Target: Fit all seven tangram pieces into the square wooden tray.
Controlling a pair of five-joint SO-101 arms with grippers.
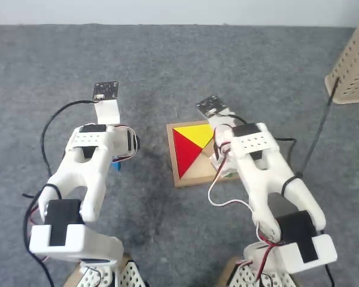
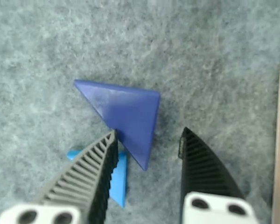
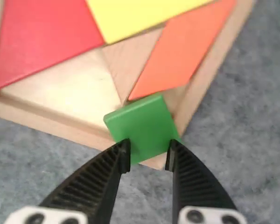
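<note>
Right pincer (image 3: 147, 156) grips the green square (image 3: 140, 126) at the tray (image 3: 209, 70) corner; left pincer (image 2: 148, 132) gapes wide over the blue triangle (image 2: 126, 109)

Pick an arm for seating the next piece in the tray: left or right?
Right. The right fingers clamp the green square at the tray corner, beside the orange piece. The left fingers are open over the dark blue triangle, off the tray.
</note>
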